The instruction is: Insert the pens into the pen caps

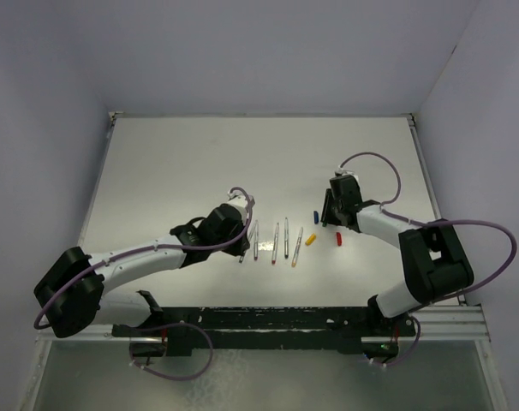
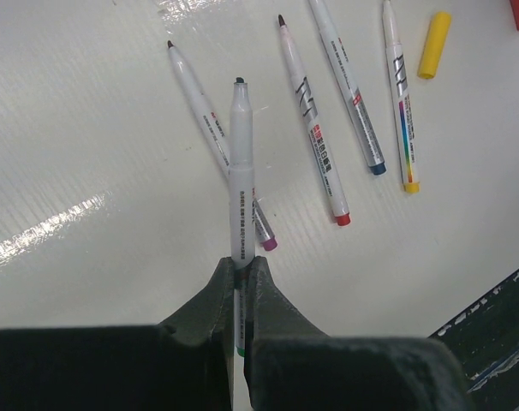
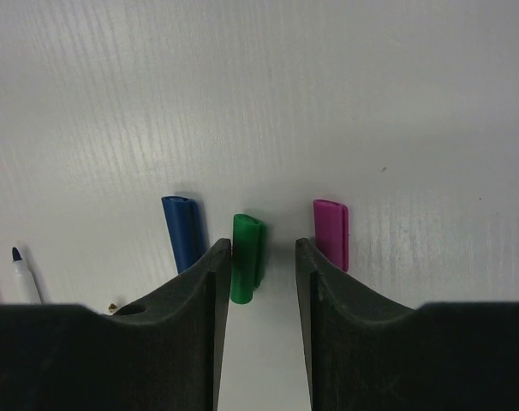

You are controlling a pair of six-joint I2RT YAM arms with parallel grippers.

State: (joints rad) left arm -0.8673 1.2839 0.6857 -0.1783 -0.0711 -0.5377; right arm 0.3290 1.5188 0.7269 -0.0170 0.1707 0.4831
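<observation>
The left gripper (image 2: 241, 267) is clamped tight on a pen (image 2: 241, 171), tip pointing outward for capping. The right gripper (image 3: 262, 250), half open, straddles the green cap (image 3: 245, 253) lying on the table (image 3: 259, 86), apparently lined up to grasp it.

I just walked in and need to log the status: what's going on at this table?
The left gripper is shut on one pen, holding it by its back end. Four other pens lie on the table. The right gripper is open, with its fingers on either side of the green cap, which lies between a blue cap and a magenta cap. A yellow cap and a red cap lie nearby. No pen is capped yet.
</observation>
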